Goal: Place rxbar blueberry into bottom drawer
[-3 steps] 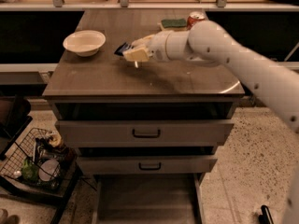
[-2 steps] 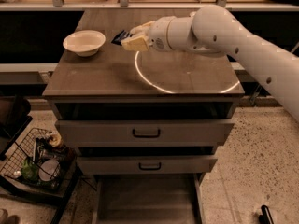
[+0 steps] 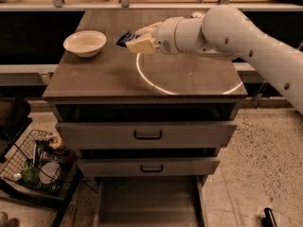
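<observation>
My gripper (image 3: 135,40) is above the cabinet top, left of centre, at the end of the white arm that comes in from the right. It is shut on the rxbar blueberry (image 3: 125,38), a small dark blue bar that sticks out to the left of the yellowish fingers (image 3: 141,45), lifted off the surface. The bottom drawer (image 3: 147,203) is pulled open at the foot of the cabinet, showing a flat grey floor with nothing in it.
A white bowl (image 3: 84,42) sits on the cabinet top (image 3: 104,74) at the left. Two upper drawers (image 3: 147,135) with dark handles are slightly pulled out. A wire basket (image 3: 35,162) with items stands on the floor at the lower left.
The gripper has lifted with the bar and shifted only slightly sideways over the cabinet top. A ring of light now shows on the surface beneath the arm.
</observation>
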Action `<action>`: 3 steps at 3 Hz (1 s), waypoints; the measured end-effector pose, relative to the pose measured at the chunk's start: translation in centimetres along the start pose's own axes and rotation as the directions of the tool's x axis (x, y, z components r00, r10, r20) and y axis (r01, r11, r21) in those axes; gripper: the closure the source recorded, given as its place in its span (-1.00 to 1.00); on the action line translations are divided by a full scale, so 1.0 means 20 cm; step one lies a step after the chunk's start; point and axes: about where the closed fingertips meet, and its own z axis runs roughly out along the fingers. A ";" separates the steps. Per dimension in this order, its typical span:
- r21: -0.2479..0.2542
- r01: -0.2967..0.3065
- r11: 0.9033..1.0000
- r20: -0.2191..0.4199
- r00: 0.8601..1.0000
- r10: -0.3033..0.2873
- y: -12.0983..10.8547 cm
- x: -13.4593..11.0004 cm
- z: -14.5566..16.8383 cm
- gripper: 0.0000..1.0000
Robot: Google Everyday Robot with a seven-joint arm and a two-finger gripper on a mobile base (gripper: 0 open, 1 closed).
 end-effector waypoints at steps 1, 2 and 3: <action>0.022 -0.001 1.000 -0.025 1.000 0.002 0.06 0.00 -0.23 1.00; 0.036 -0.009 0.999 -0.058 0.998 0.011 0.18 0.03 -0.56 1.00; 0.040 -0.036 0.999 -0.067 0.997 0.039 0.35 0.14 -0.79 1.00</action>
